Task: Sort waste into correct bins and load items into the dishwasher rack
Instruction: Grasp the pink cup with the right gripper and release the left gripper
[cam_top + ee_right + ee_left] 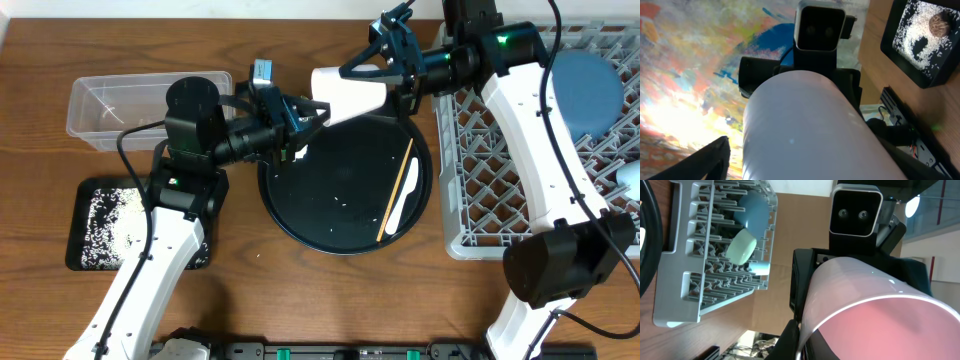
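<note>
So the left gripper (303, 115) is pinched tight on the mouth end of the small pink cup (350, 93); its wrist cam looks straight into the pink inside. The right gripper (395, 72) straddles the other end with its jaws wide, and in the right wrist view one finger (715, 155) shows a sliver of daylight next to the cup wall, so that doesn't look like a real grip yet. The cup hangs in the air between them, over the 12 o'clock edge of the round black tray (300, 215). Its long axis runs roughly 8 to 2 o'clock, from the left fingers to the right ones. The key bit is that the dishwasher rack (480, 150) sits at 3 o'clock from the cup and the right arm is the nearer one, so this reads as a handover. The chopsticks (403, 172) and white spoon (399, 215) lie on the tray around 4 o'clock.
</note>
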Motion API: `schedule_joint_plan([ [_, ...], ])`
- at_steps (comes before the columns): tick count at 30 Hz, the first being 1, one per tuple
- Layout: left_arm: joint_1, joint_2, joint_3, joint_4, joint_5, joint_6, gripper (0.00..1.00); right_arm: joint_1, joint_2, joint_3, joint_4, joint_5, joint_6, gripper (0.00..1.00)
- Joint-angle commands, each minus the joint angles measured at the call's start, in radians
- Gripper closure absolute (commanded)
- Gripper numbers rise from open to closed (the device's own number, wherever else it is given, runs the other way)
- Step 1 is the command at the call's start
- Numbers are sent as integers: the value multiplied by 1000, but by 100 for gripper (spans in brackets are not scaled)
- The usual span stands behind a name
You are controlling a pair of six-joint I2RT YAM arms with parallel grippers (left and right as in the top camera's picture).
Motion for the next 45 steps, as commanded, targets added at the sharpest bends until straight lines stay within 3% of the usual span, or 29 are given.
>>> schedule_joint_plan([
  [1, -1, -2, 12, 2, -9, -1, 94, 8, -18, -2, 0, -34, 5, 23],
  [9, -1, -2, 12, 2, -9, -1, 90, 8, -18, -2, 11, -34, 23, 34],
  [11, -1, -2, 12, 2, -8, 0, 71, 8, -18, -2, 11, -34, 25, 36],
  [13, -1, -2, 12, 2, -2, 4, 43, 8, -19, -2, 15, -34, 31, 38],
  [15, -1, -2, 12, 2, 3, 7, 22, 8, -18, -2, 34, -34, 42, 40],
  [16, -1, -2, 12, 2, 6, 7, 19, 8, -18, -2, 42, -34, 47, 40],
  [22, -1, -2, 12, 1, 16, 24, 13, 2, -18, -2, 137, -28, 154, 48],
  [28, 0, -2, 12, -8, 22, 45, 9, -34, -19, -2, 278, -7, 282, 46],
  [36, 3, -2, 12, -16, 22, 84, 4, -90, -18, -2, 331, -6, 327, 50],
  [45, 72, -2, 12, -260, 13, 248, 2, -254, -19, -2, 480, 8, 415, 50],
])
